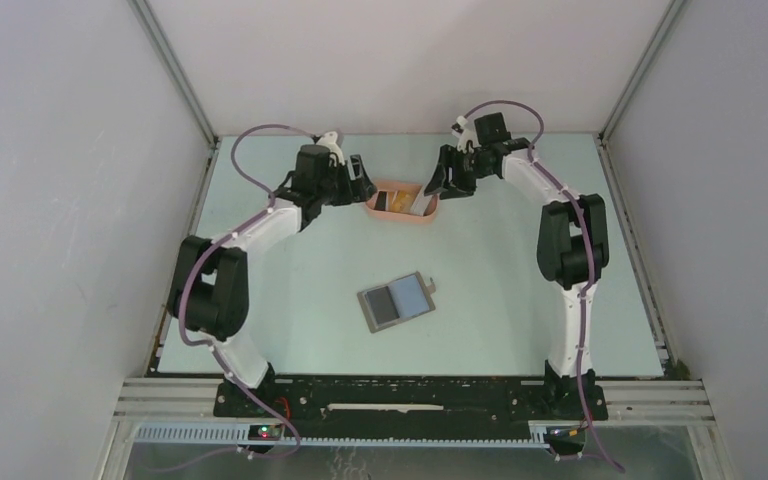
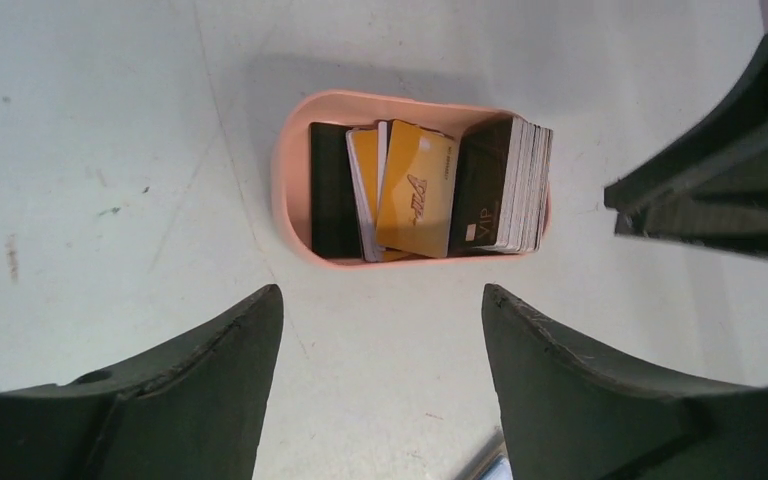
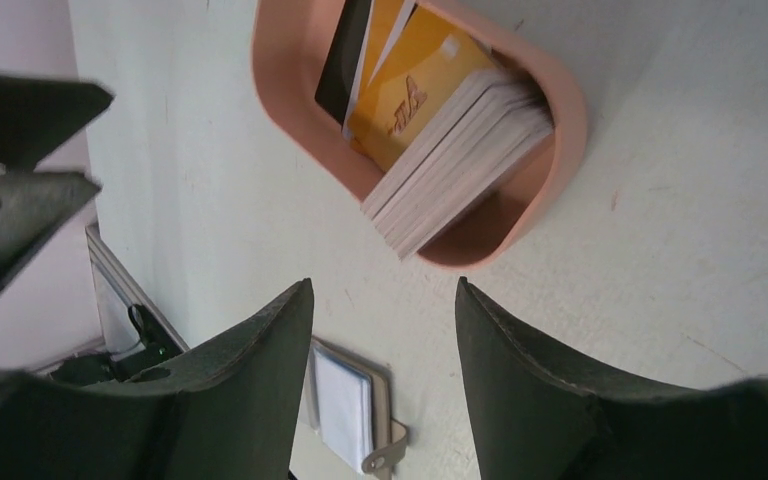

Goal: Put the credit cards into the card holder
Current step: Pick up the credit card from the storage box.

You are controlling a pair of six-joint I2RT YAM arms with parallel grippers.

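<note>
The credit cards (image 2: 415,190) lie in a salmon-pink oval tray (image 2: 290,190): a black one (image 2: 333,190), orange-yellow ones, and a thick stack (image 2: 520,185) leaning at one end. From the right wrist the stack (image 3: 460,160) shows edge-on. The card holder (image 1: 397,301) lies opened flat at mid-table, its strap (image 3: 385,455) visible. My left gripper (image 1: 360,185) hovers just left of the tray, open and empty (image 2: 382,295). My right gripper (image 1: 447,183) hovers just right of the tray, open and empty (image 3: 383,285).
The tray (image 1: 400,205) sits near the back of the pale table between both grippers. White enclosure walls with metal corner posts (image 1: 175,75) ring the table. In the left wrist view, the right gripper's fingers (image 2: 700,190) are close by the tray.
</note>
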